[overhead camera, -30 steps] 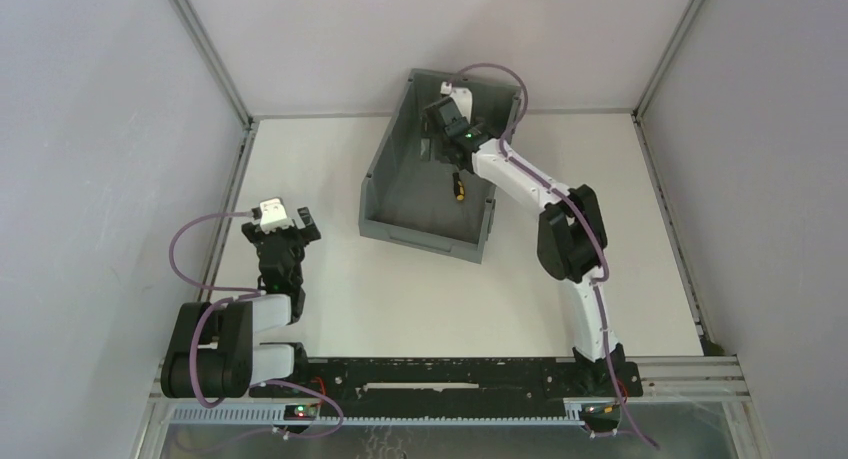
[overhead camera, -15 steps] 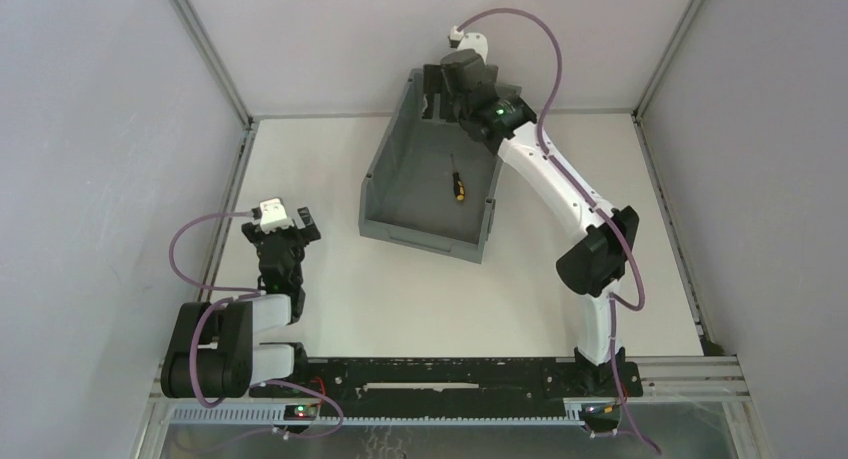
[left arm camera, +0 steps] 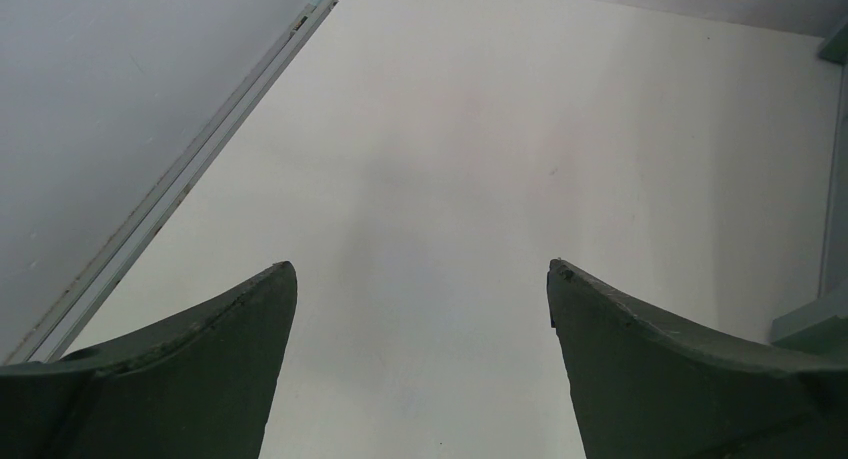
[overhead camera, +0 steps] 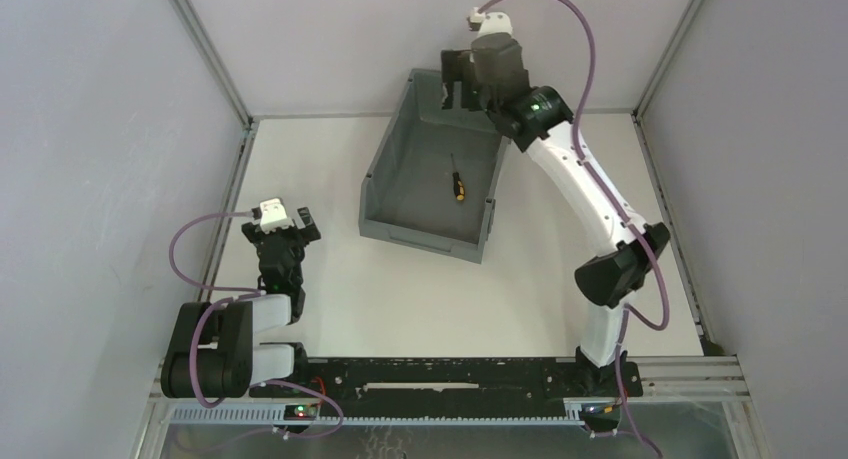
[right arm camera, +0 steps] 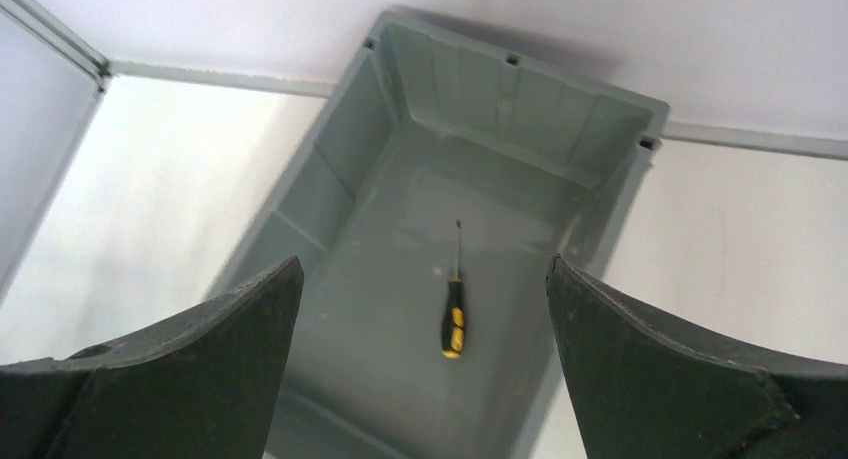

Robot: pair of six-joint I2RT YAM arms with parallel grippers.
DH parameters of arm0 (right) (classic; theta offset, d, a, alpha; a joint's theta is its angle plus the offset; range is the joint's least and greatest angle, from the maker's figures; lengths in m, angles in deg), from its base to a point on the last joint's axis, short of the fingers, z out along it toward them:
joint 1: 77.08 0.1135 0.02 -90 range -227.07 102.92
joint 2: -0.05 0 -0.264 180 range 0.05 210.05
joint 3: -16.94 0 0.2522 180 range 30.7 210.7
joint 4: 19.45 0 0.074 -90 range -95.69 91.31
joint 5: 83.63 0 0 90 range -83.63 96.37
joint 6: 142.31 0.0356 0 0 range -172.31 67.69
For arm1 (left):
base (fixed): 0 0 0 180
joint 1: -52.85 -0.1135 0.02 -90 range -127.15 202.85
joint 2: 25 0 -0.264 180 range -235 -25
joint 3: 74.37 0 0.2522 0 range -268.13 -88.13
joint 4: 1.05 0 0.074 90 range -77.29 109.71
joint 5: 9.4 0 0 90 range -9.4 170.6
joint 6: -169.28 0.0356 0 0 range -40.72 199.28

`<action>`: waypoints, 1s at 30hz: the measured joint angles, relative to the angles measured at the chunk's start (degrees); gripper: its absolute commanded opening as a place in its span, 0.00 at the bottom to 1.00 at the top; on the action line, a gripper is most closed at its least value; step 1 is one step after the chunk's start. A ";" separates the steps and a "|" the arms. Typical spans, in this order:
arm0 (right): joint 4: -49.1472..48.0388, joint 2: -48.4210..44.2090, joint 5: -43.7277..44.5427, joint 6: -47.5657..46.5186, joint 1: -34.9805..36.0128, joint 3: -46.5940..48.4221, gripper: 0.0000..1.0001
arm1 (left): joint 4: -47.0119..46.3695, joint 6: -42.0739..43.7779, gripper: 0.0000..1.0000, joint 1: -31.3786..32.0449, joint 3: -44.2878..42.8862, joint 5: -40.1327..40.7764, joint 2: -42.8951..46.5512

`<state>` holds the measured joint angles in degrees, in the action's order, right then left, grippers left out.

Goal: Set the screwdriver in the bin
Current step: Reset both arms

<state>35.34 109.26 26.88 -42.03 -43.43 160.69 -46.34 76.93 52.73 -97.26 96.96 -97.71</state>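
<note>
The screwdriver point(overhead camera: 457, 182), black and yellow handle with a thin dark shaft, lies flat on the floor of the grey bin point(overhead camera: 385, 169); it also shows in the right wrist view point(right arm camera: 454, 316) inside the bin point(right arm camera: 330, 189). My right gripper point(overhead camera: 458, 82) is open and empty, raised high above the bin's far end; in its own view it point(right arm camera: 424, 269) looks down on the screwdriver. My left gripper point(overhead camera: 284, 219) is open and empty over the bare table at the left, and its own view point(left arm camera: 421, 269) shows mostly table.
The white table point(overhead camera: 330, 299) is fenced by grey walls with metal rails point(overhead camera: 235, 169) at left, back and right. The bin's low cut-away side point(overhead camera: 425, 241) faces the near edge. The bin's edge shows at the right of the left wrist view point(left arm camera: 832, 209).
My right gripper has risen out of the bin and drawn back toward the far wall, leaving the screwdriver lying on the bin floor. The left arm has not moved.
</note>
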 measured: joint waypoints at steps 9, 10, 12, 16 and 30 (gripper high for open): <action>-2.23 -14.97 -8.87 -3.19 -14.51 -19.71 1.00 | 0.00 0.00 1.00 0.00 0.00 0.00 0.00; -2.64 -16.72 -9.99 -3.56 -16.92 -21.66 1.00 | 0.00 0.00 1.00 0.00 0.00 0.00 0.00; -3.54 -19.39 -11.93 -4.09 -20.85 -24.35 1.00 | 0.00 0.00 1.00 0.00 0.00 0.00 0.00; -4.35 -23.87 -15.69 -5.16 -27.58 -28.33 1.00 | 0.00 0.00 1.00 0.00 0.00 0.00 0.00; -5.64 -29.14 -25.77 -8.76 -36.94 -34.01 1.00 | 0.00 0.00 1.00 0.00 0.00 0.00 0.00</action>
<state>29.71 80.13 1.11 -50.79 -80.36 126.68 -46.34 76.93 52.73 -97.26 96.96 -97.71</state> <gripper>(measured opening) 0.993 0.996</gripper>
